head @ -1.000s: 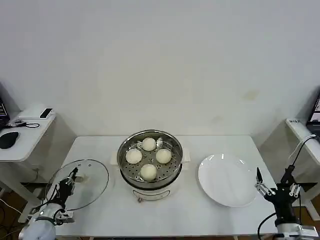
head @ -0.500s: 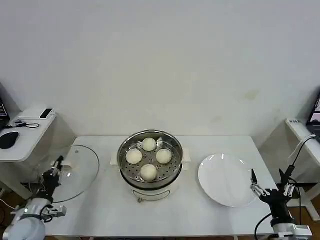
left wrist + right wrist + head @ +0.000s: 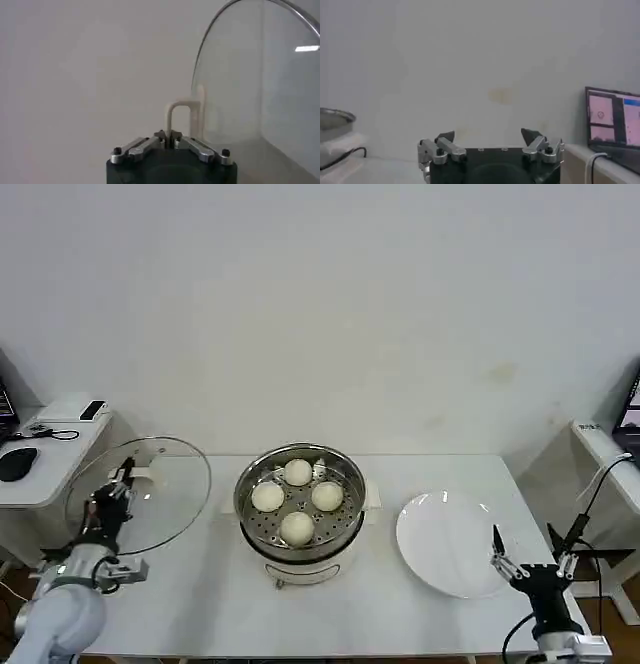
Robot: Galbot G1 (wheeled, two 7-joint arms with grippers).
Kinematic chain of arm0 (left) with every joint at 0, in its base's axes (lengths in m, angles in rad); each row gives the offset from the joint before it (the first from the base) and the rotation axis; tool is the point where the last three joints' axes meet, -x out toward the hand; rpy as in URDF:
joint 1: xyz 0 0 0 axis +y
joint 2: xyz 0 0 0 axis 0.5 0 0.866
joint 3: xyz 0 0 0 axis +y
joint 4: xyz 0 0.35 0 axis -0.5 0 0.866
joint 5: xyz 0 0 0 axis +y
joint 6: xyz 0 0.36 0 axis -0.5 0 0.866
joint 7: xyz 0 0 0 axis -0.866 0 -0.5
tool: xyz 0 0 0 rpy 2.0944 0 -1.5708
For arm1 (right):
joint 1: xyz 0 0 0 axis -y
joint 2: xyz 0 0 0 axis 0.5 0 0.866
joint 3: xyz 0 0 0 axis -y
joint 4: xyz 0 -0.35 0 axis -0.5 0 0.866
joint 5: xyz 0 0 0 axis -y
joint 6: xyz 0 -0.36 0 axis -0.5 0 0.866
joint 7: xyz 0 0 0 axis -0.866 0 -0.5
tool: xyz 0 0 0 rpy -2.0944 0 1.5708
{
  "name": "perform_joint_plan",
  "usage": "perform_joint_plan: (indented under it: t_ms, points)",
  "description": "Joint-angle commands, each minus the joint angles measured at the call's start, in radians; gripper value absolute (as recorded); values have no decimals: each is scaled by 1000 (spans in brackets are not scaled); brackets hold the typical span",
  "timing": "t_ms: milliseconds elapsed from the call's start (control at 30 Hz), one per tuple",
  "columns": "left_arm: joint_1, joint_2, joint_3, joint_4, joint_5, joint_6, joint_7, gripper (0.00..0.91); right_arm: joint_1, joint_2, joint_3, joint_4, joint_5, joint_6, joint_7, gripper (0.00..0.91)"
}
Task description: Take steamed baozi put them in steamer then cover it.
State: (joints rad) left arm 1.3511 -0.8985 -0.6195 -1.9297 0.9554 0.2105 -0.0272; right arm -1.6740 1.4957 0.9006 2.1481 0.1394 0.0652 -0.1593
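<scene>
Left gripper (image 3: 118,487) clamped on cover (image 3: 140,494) handle, lifted left of steamer (image 3: 300,499) (four baozi (image 3: 297,527) inside); right gripper (image 3: 525,556) spread apart, near-right.

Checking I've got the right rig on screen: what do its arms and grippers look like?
Both arms have rounded white shells with black wiring near the wrists. The left gripper and right gripper share a black base block with silver metal linkages, black screws and slim dark fingertips.
</scene>
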Motion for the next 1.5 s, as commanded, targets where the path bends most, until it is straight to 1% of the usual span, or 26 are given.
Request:
perform_joint_plan:
  t_ms: [33, 133, 367, 533, 733, 967, 1167, 1500]
  points:
    - [-169, -37, 271, -70, 57, 140, 97, 0, -9, 1, -13, 0, -29, 6, 3, 907]
    - [-210, -56, 352, -67, 83, 170, 108, 0, -14, 4, -20, -5, -58, 13, 3, 907]
    - [-262, -106, 453, -96, 96, 240, 156, 0, -12, 14, -48, -6, -90, 16, 4, 907]
    - [-284, -133, 500, -90, 118, 251, 165, 0, -3, 44, -105, -13, -148, 15, 7, 907]
    - [-345, -177, 565, -53, 157, 261, 181, 0, -2, 69, -139, -10, -189, 16, 8, 907]
    - [-404, -238, 627, -6, 226, 265, 200, 0, -9, 80, -149, -7, -204, 19, 8, 907]
    - [-442, -321, 660, 57, 298, 269, 224, 0, -8, 79, -148, -11, -203, 21, 9, 907]
    - [-472, -365, 690, 134, 327, 277, 248, 0, 9, 77, -160, -38, -205, 24, 9, 907]
